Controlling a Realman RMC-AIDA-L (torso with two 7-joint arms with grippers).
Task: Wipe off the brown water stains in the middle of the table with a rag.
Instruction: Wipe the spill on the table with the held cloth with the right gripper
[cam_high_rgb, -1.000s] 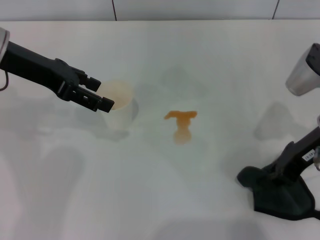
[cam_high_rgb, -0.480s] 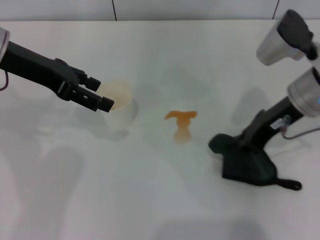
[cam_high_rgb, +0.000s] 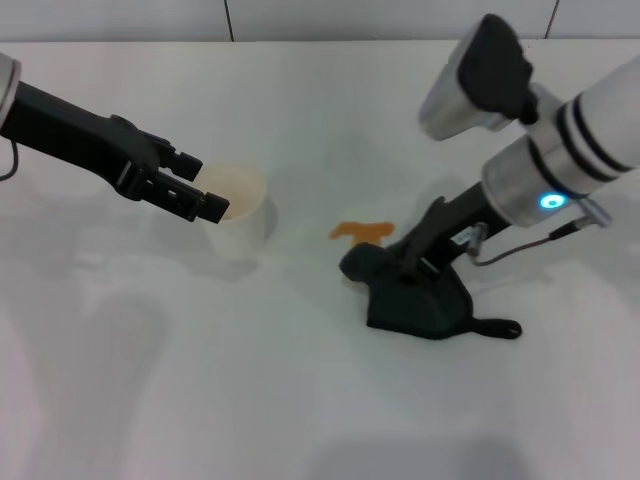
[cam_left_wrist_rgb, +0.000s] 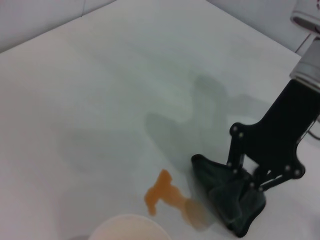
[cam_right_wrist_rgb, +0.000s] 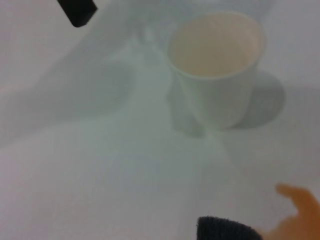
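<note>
Our right gripper (cam_high_rgb: 400, 268) is clamped on the rag (cam_high_rgb: 420, 300) and presses its bunched leading edge onto the table (cam_high_rgb: 300, 400), right at the lower part of the brown water stains (cam_high_rgb: 362, 232). The crossbar of the smear lies uncovered just beyond the cloth. To do this well, we judge we should keep even downward pressure and sweep across the whole stain toward the cup (cam_high_rgb: 238, 210), stopping short so we do not knock it. Our left gripper (cam_high_rgb: 190, 195) hovers by the cup's rim with its fingers wide open, holding nothing, and should stay out of the sweep.
</note>
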